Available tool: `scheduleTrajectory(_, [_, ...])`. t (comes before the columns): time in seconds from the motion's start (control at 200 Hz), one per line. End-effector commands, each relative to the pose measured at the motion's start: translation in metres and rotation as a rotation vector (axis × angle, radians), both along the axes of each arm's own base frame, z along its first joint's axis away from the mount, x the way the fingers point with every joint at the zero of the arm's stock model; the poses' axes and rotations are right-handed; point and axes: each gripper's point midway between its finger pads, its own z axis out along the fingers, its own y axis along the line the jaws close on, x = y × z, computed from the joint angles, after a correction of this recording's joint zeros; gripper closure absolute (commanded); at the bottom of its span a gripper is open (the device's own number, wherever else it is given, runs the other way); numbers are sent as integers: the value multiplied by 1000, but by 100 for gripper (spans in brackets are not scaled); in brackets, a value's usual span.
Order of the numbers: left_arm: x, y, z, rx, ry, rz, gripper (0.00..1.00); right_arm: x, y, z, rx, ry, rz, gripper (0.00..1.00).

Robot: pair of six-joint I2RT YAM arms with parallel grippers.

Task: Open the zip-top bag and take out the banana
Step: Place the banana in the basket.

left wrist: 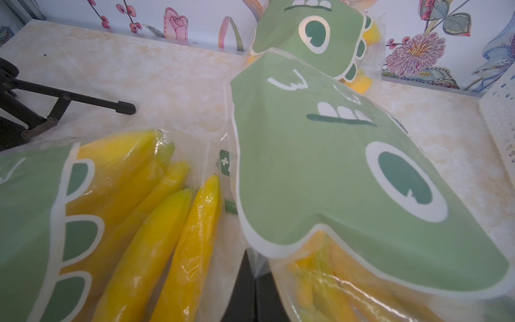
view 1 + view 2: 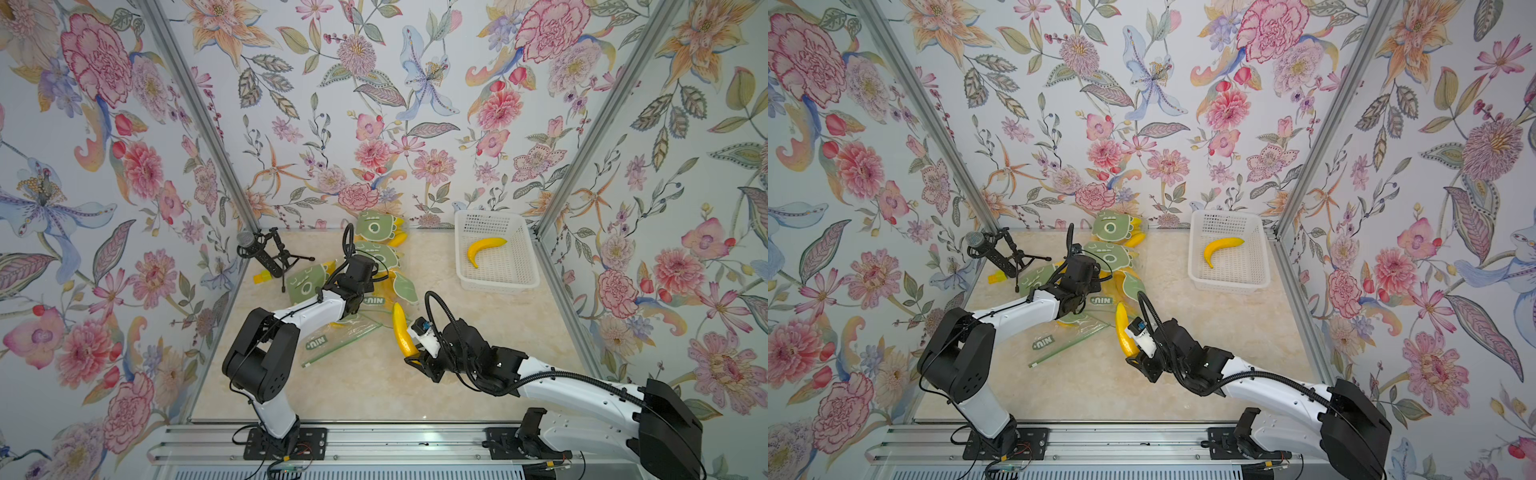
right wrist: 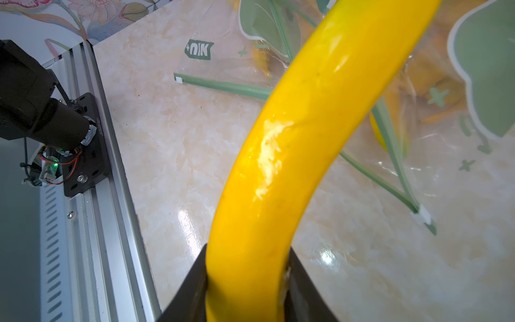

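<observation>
Right gripper clamped on banana by near end, mid-desk, just outside bag. Long axis points toward far edge. Basket beyond, far right corner. Left gripper closed over bag.

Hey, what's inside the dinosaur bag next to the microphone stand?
Several yellow bananas show through the clear plastic of the dinosaur bag. Its green print covers the rest of them, so an exact count cannot be told.
</observation>
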Motion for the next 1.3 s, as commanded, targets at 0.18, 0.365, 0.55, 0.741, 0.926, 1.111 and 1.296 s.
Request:
scheduleTrajectory(0.18, [-23,6,-22,-54,29,-27,100,90,-31,56,60,-122,-258,69])
scheduleTrajectory(0.365, [-34,-2,-25,-53,46,-87,100,190,-95,68,38,-146,-593,68])
scheduleTrajectory(0.55, [-43,-7,-17,-55,24,-118,100,288,-178,58,99,-27,-944,68])
scheduleTrajectory(0.741, [-48,-13,-18,-60,27,-141,100,368,-220,30,84,65,-1127,68])
scheduleTrajectory(0.926, [-53,-18,-22,-65,32,-155,100,427,-240,14,193,156,-1241,67])
scheduleTrajectory(1.111, [-57,-22,-22,-72,32,-166,100,466,-240,-7,255,235,-1285,64])
scheduleTrajectory(1.296, [-60,-25,-20,-78,26,-168,100,482,-234,-42,299,336,-1314,60])
